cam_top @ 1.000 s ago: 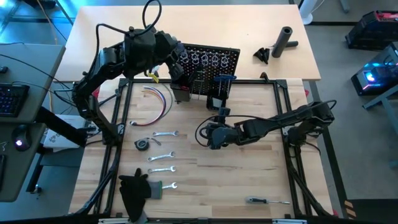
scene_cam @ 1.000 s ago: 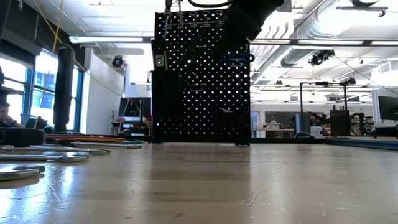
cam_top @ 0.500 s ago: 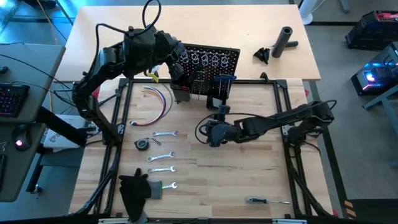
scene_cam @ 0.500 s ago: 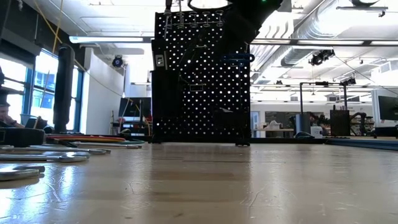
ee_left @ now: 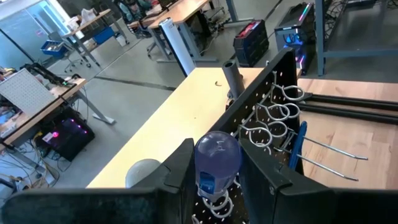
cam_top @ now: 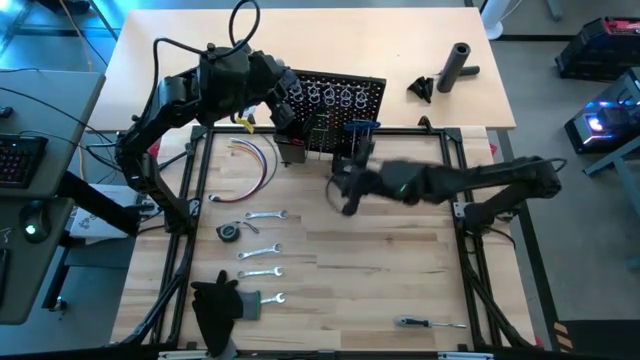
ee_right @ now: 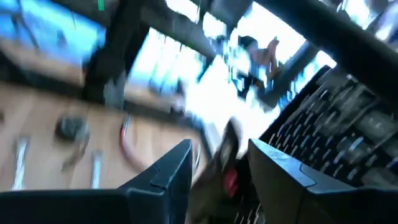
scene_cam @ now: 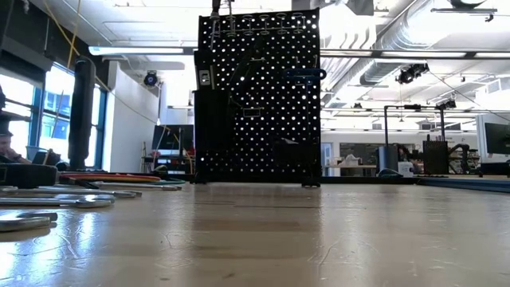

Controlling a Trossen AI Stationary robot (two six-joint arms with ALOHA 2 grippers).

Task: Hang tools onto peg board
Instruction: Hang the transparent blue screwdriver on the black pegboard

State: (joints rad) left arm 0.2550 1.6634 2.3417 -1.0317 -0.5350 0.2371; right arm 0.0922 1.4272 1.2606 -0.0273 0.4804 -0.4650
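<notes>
1. Right gripper (cam_top: 347, 190) is now sitting farther back and closer to the peg board (cam_top: 340, 100) than a second ago, and its arm is showing as a motion-blurred streak; the left arm is keeping its earlier pose.
2. High view: the left gripper (cam_top: 283, 108) is hovering at the left end of the peg board, by the row of silver rings (cam_top: 330, 96). A blue tool (cam_top: 360, 126) is hanging on the board's near face. Silver wrenches (cam_top: 266, 215) and a small tape measure (cam_top: 229, 232) are lying on the table's left part, a screwdriver (cam_top: 428, 322) is lying near the front edge, and coloured wires (cam_top: 262, 165) are resting left of the board.
3. Low view: the peg board is standing upright across the table with its top right corner now uncovered, where the right arm was crossing it before. The blue tool is hanging high on its right side, and the wrenches are lying at the left.
4. Left wrist view: the left gripper is closing partway around a blue-handled screwdriver (ee_left: 216, 155), holding its handle just over the rings.
5. Right wrist view: everything is smearing with motion, so whether the right gripper is carrying anything cannot be told; the wrenches and tape measure are showing faintly on the table beyond it.
</notes>
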